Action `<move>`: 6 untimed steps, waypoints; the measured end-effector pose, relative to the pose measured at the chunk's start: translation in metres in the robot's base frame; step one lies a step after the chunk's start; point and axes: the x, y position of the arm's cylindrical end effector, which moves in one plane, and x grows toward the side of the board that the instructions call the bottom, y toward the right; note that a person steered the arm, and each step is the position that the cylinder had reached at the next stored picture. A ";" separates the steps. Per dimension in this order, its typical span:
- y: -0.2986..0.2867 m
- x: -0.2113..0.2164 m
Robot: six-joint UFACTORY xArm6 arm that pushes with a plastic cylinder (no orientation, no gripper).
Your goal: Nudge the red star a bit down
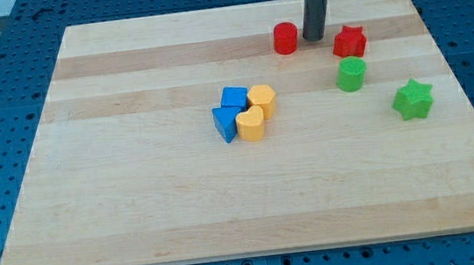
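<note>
The red star [349,42] lies on the wooden board [139,204] near the view's top right. My tip [314,38] rests on the board just left of the star and slightly above it, with a small gap between them. A red cylinder [285,38] stands just left of my tip. A green cylinder [352,74] sits directly below the red star, close to it.
A green star [414,100] lies at the right, below the green cylinder. In the middle, two blue blocks [230,113] and two yellow blocks [256,113] sit clustered together. The board's top edge is close above the star.
</note>
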 end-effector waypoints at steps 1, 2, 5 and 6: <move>-0.019 -0.017; -0.039 -0.017; 0.039 0.003; 0.024 0.020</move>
